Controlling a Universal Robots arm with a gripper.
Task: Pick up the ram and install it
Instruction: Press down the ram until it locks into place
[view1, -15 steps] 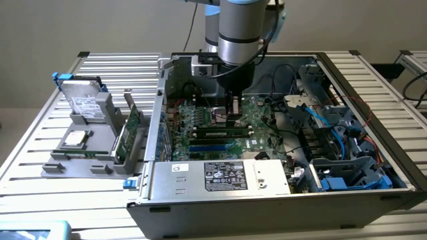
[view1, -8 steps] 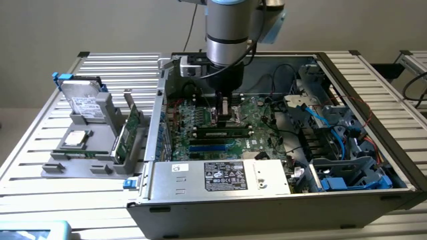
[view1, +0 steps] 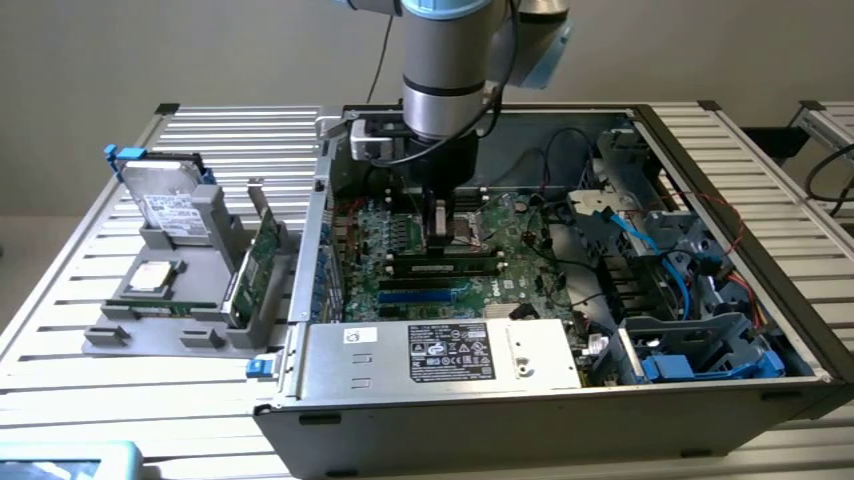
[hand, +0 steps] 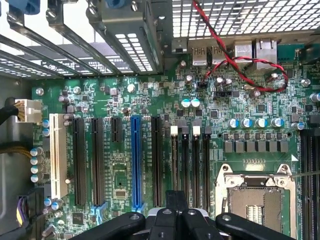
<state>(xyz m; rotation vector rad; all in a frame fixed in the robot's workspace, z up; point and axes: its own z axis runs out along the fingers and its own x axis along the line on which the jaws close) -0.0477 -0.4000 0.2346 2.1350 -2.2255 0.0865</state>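
Showing, left to right: spare parts rack (view1: 187, 300) on the surface; fingers (view1: 441, 228) pinched shut, directly above the ram (view1: 447, 268), which lies in its motherboard slot. Risk: uneven downward pressure could leave one end unlatched.

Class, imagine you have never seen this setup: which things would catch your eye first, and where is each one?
The robot arm reaches down into the open computer case, its gripper shut just above the green motherboard. A ram stick lies across the board right below it. On the exterior view's left, a grey holder on the slatted table carries a hard drive and an upright green card.
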